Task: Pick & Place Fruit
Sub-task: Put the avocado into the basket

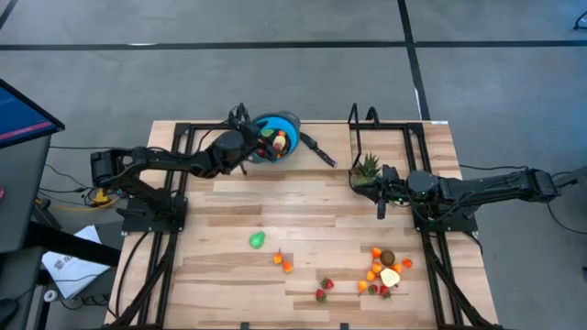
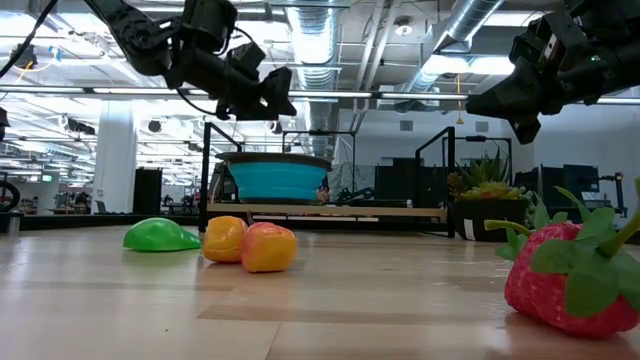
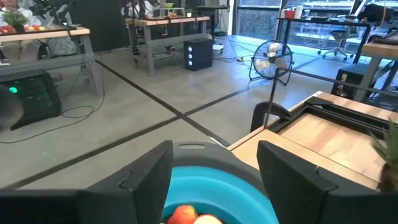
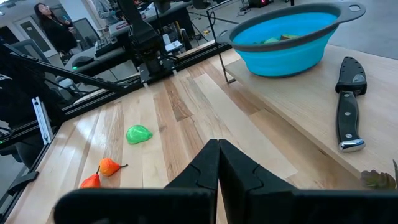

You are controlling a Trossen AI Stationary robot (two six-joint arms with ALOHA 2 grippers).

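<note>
1 blue bowl point(image 1: 278, 136), 1 knife point(image 1: 321, 150), 1 green plant point(image 1: 368, 168), 1 green fruit point(image 1: 258, 240), approx. 3 strawberries point(image 1: 326, 285).

No text, label or number is legible — nothing readable anywhere.

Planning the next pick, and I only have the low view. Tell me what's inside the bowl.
Observer: There is fruit in the bowl, and the left gripper is over it with open fingers.
Operator: Now give me the right gripper.
Observer: The right gripper is shut and empty, near the plant.
Operator: Report where most of the loose pieces lie.
Observer: A cluster sits on the table's right side, at the edge away from the bowl.
</note>
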